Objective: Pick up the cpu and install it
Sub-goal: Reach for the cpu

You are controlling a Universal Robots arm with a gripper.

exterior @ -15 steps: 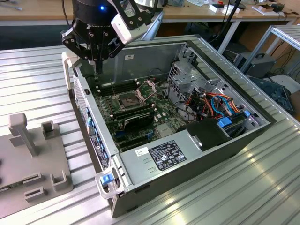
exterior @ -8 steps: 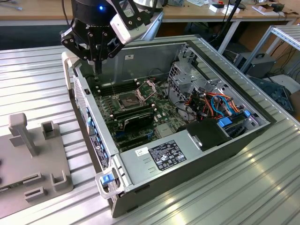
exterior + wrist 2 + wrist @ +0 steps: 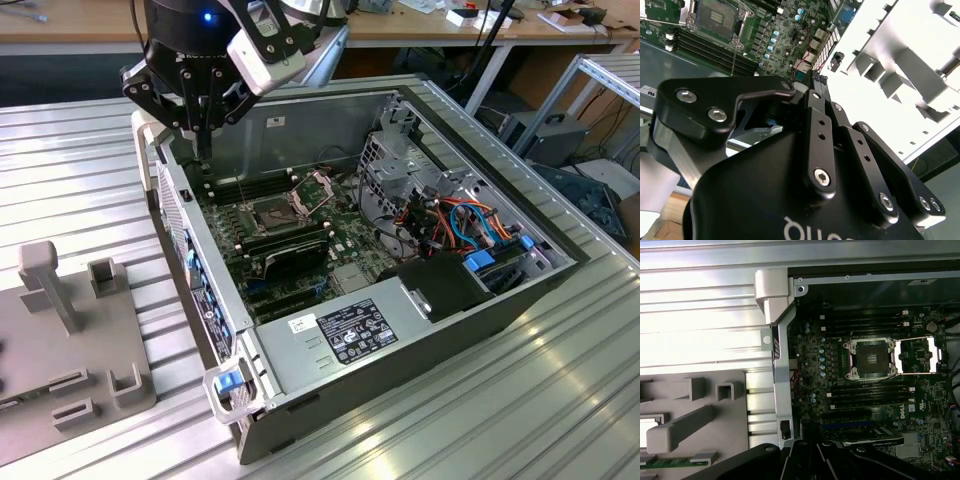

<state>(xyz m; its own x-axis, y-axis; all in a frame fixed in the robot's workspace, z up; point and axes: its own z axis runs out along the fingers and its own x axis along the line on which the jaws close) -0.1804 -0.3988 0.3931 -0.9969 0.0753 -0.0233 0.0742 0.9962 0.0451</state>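
**Jaws closed above the corner of the computer case (image 3: 470,130), socket lying open**

In the exterior view the open computer case sits in the middle of the ribbed metal worktop (image 3: 80,170), with its motherboard (image 3: 345,235) facing up. The arm (image 3: 185,35) stands at eleven o'clock. The jaws hang point-down over the case's corner, at ten o'clock from the board's middle. They are just above the side wall and clear of the board. Their black fingers (image 3: 817,145) are drawn together until the tips meet or nearly meet, and I can make out nothing gripped between them.

The processor socket (image 3: 272,212) lies near the board's middle, at about four o'clock from the jaws. In the first wrist view its contact field (image 3: 872,357) is bare, and its shiny hinged frame (image 3: 917,355) is swung open beside it. Where the cpu lies I cannot tell.

A long black expansion card (image 3: 290,255) sits just beside the socket, at its six o'clock. The power supply (image 3: 340,335) fills the case's six o'clock edge. A grey fixture block (image 3: 70,350) with upright posts and small pockets rests on the worktop at eight o'clock, near the case but apart from it. In the first wrist view a green strip (image 3: 670,460) lies in one of its slots.
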